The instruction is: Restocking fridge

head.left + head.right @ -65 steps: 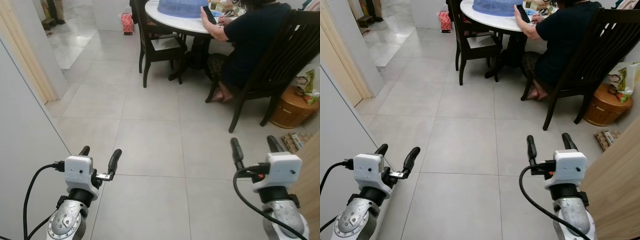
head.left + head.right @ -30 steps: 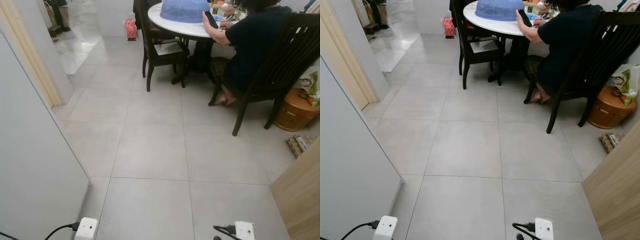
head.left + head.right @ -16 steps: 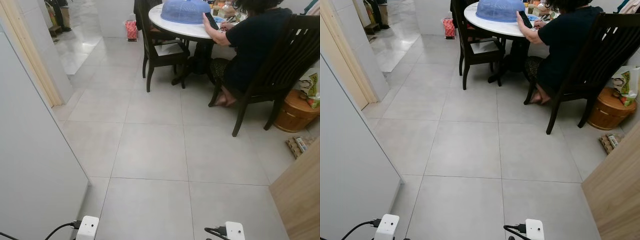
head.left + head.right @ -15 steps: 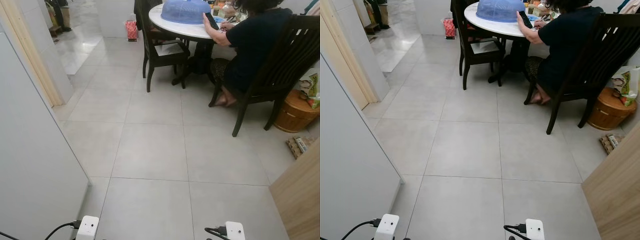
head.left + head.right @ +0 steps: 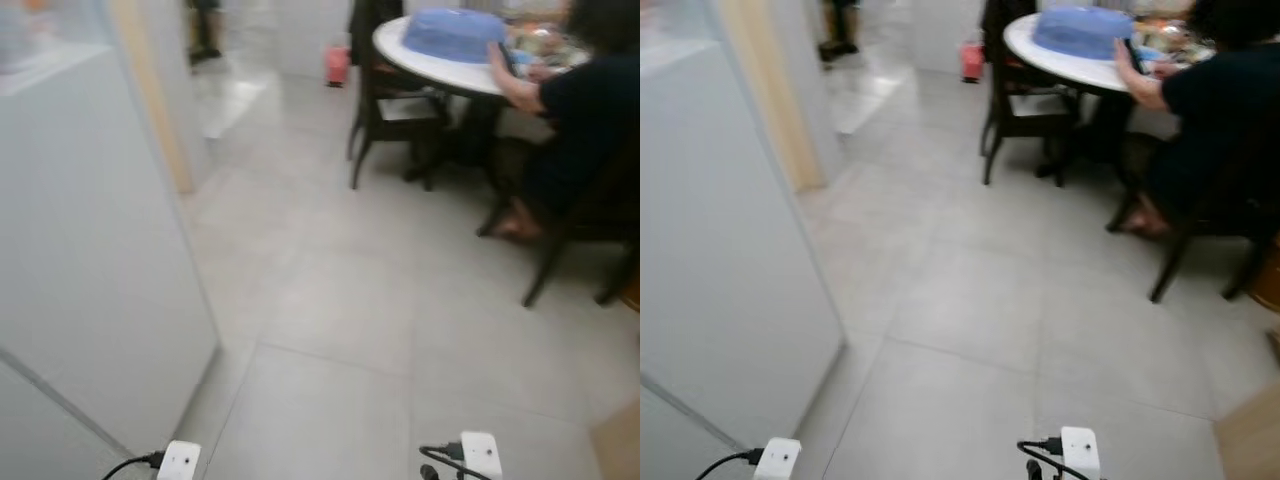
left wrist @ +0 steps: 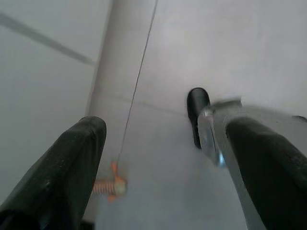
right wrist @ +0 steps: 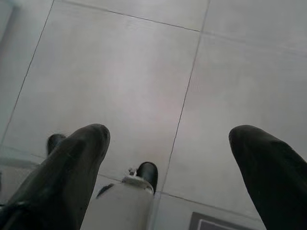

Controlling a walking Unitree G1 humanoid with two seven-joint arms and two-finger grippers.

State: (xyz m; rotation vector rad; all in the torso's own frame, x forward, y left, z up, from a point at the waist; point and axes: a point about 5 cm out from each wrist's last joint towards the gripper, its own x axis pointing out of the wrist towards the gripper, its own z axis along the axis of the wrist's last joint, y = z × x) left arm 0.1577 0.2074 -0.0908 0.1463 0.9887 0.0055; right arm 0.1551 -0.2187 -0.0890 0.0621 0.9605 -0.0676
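step: walking, head views blurred, nothing carried | left gripper (image 6: 158,158) fingers spread, empty, over floor (image 5: 350,330) | right gripper (image 7: 168,158) spread, empty | fridge: not in view, white low cabinet at left | next: find it, then handle

Both arms hang low, at the bottom edge of the blurred head views. Left wrist housing (image 5: 180,461), white, black cable trailing off toward the robot's left. Right wrist housing (image 5: 480,454), white, black cable looping from its inner side. Left gripper (image 6: 158,158): two black fingers (image 6: 64,167) spread wide apart, pointing down, nothing between them. Right gripper (image 7: 168,158): fingers (image 7: 72,163) likewise set wide, aimed downward, nothing held. Below each gripper a rounded black foot tip (image 6: 197,103) with a pale leg part beside it; the wrist views are soft in focus.
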